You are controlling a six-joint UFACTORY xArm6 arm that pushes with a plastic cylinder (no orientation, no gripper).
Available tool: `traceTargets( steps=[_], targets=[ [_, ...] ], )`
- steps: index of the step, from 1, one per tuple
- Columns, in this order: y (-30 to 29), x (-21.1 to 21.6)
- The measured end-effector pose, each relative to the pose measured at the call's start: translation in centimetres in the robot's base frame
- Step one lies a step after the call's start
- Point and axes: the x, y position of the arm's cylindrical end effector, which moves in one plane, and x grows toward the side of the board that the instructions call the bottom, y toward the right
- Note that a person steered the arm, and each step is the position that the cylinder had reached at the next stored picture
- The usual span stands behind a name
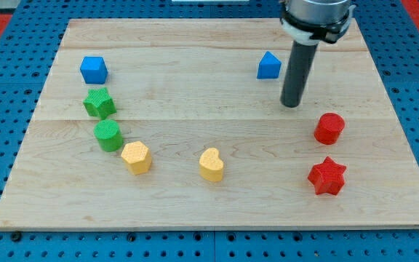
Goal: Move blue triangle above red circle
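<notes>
The blue triangle point(268, 65) lies near the view's top, right of centre. The red circle point(329, 128) lies lower and further right, at the board's right side. My tip point(291, 105) rests on the board between them, just below and right of the blue triangle and up-left of the red circle. It touches neither block.
A red star point(327, 176) lies below the red circle. A blue cube point(93, 70), green star point(100, 102) and green circle point(109, 135) line the left side. A yellow hexagon point(136, 157) and yellow heart point(212, 164) lie near the bottom middle. The wooden board point(195, 211) rests on a blue pegboard.
</notes>
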Motion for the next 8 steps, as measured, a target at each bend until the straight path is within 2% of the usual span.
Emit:
traceTargets(
  steps=[1, 2, 3, 4, 5, 6, 7, 8],
  targets=[
    [7.3, 2.4],
    [6.8, 5.6],
    [2.6, 5.6],
    [4.7, 3.0],
    [-0.9, -0.5],
    [-11.3, -2.4],
    [-13.4, -8.0],
    [-8.2, -9.7]
  ],
)
